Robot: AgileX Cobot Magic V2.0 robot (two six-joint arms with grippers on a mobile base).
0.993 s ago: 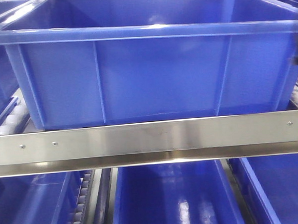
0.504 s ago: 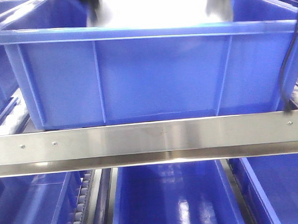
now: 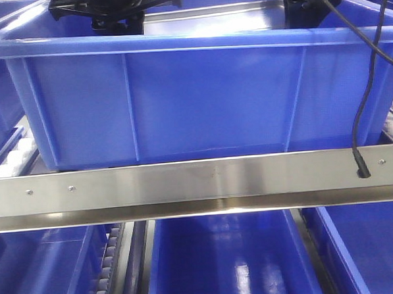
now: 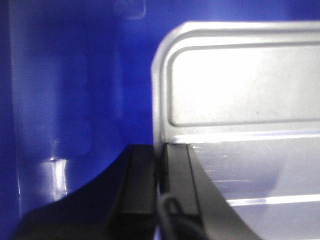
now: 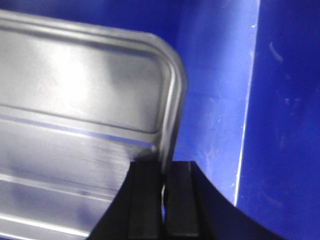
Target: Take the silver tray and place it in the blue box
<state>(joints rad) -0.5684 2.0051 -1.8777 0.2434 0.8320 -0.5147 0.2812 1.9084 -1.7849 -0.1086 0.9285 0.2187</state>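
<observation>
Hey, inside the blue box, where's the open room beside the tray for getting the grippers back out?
The silver tray fills the middle of the blue box. Bare blue shows outside the left gripper, toward the box's wall, and outside the right gripper, up to its corner. It is crowded at both tray rims, where the fingers clamp; under the tray cannot be seen.

A warehouse or factory line: blue crates (image 3: 181, 102) on roller racks (image 3: 16, 156) (steel rail (image 3: 185, 187) in front).
</observation>
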